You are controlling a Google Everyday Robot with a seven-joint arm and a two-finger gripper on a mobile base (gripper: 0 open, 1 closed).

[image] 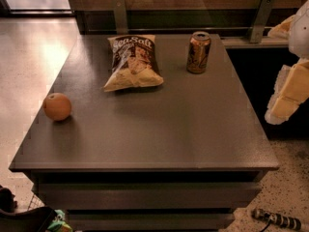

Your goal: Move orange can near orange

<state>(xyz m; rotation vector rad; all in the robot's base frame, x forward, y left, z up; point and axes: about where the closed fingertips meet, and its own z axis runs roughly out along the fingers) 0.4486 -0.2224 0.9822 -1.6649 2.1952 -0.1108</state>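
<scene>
The orange can (pixel 198 52) stands upright on the dark grey table (pixel 159 134), at the back right. The orange (pixel 57 106) lies near the table's left edge, far from the can. My gripper (pixel 288 93) shows as cream-white parts at the right edge of the view, beyond the table's right side, below and to the right of the can. It touches nothing on the table.
A sea salt chip bag (pixel 132 62) lies flat at the back middle, between can and orange. Metal brackets and a wall run behind the table. A dark tool (pixel 276 220) lies on the speckled floor at bottom right.
</scene>
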